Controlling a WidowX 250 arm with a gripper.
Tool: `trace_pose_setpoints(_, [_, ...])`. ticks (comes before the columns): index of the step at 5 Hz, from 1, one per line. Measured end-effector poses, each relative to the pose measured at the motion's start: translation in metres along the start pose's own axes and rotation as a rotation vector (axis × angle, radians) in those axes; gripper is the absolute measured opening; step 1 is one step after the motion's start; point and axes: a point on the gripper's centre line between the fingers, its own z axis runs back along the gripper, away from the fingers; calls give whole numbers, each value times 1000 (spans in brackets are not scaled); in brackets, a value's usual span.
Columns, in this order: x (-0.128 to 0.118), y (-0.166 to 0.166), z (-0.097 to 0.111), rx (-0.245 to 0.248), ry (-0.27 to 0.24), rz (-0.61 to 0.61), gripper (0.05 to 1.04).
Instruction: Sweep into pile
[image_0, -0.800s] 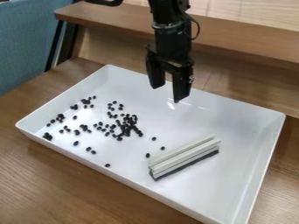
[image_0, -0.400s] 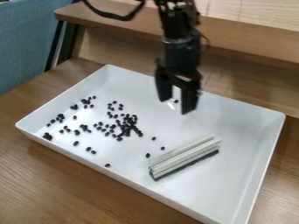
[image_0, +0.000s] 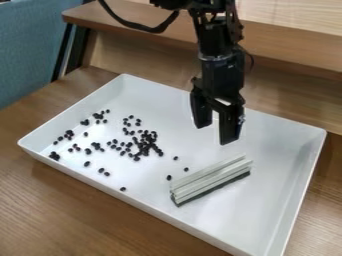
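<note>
Fetching the sweeper (image_0: 212, 179) below our unclenched, empty gripper (image_0: 216, 133) seems the step. We likely must descend; then clamp it.

Gripper (image_0: 216, 133): finished in black, split into two fingers (image_0: 200, 107)
Fingers: shaped as long, flat-sided blocks, ended bluntly
Arm (image_0: 224, 75): cased in black, built of jointed sections above the gripper
Band (image_0: 215, 58): coloured grey, wrapped around the arm above the gripper
Thick cable (image_0: 155, 29): sheathed in black, curved out above the gripper
Thin cable (image_0: 251, 61): coloured dark, bowed out on the opposite side
Pale marks (image_0: 241, 120): seen beside one finger
</note>
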Motion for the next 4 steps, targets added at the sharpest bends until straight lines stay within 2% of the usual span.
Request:
trace_pose_setpoints(1, [-8,-9,5,8,-15,-35,1001])
trace_pose_setpoints(2, [-17,-22,-8,6,18,-66,1000])
trace_pose_setpoints(4, [-21,-35,-17,20,27,-79,1000])
